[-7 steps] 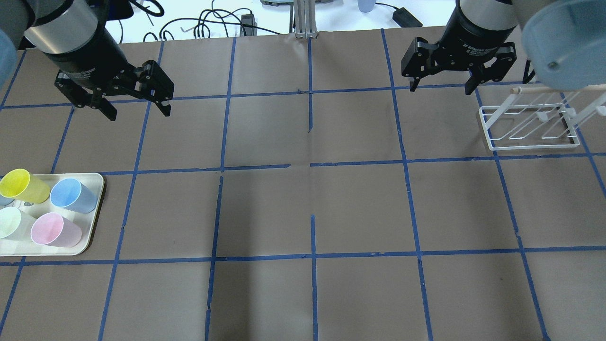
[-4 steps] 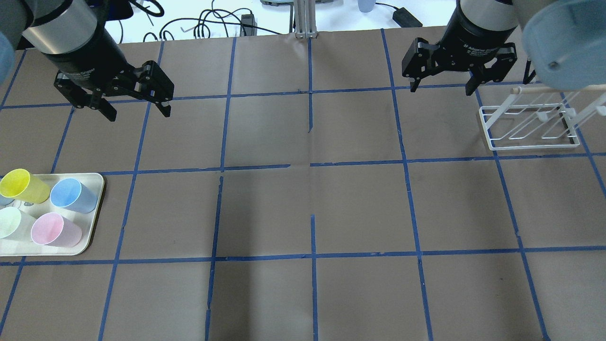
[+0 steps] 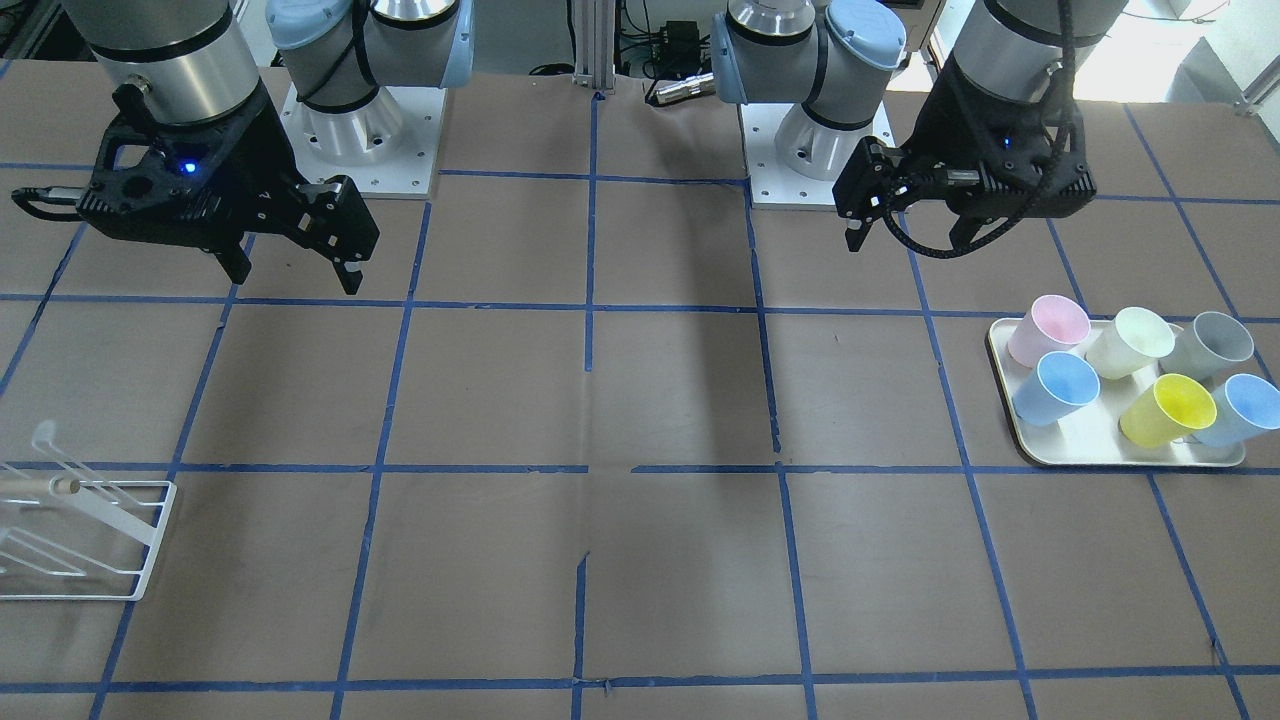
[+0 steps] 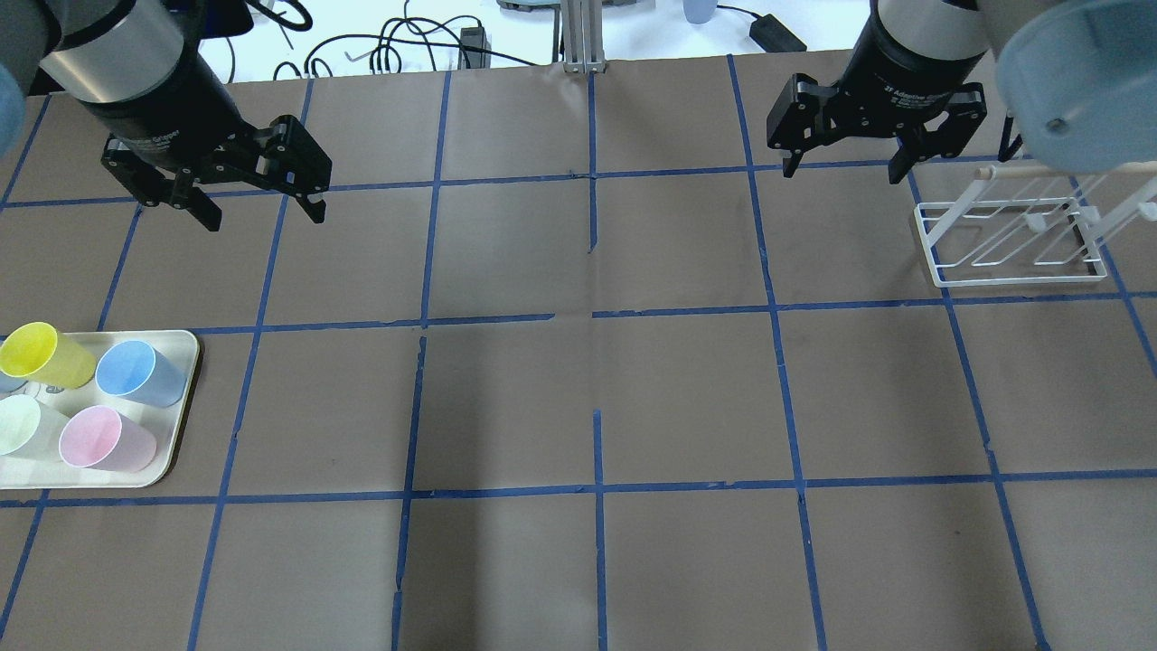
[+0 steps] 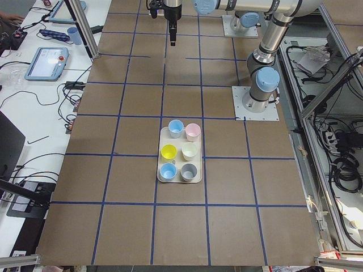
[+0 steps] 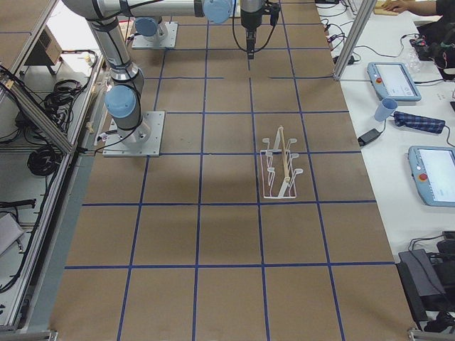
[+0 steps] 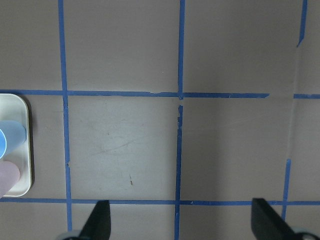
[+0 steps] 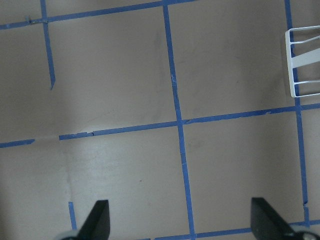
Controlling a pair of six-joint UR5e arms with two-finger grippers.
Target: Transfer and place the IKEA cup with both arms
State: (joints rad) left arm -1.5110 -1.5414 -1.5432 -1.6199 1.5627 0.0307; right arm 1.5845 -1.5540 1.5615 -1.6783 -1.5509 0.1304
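Two light blue IKEA cups stand on a cream tray (image 4: 183,418) at the table's left: one (image 4: 136,372) at the tray's inner corner, the other only a sliver at the frame's edge (image 4: 5,383). Both show in the front view (image 3: 1058,388) (image 3: 1240,408). My left gripper (image 4: 264,215) is open and empty, high above the table, behind the tray and apart from it. Its wrist view catches the near blue cup (image 7: 10,140) at the left edge. My right gripper (image 4: 842,172) is open and empty at the far right, beside the rack.
The tray also holds a yellow (image 4: 41,353), a pink (image 4: 99,438), a pale green (image 4: 18,427) and a grey cup (image 3: 1212,342). A white wire rack (image 4: 1012,244) with a wooden bar stands at the right. Brown paper with blue tape lines covers the table.
The left gripper has not moved. Both grippers stay open and nothing else has moved.
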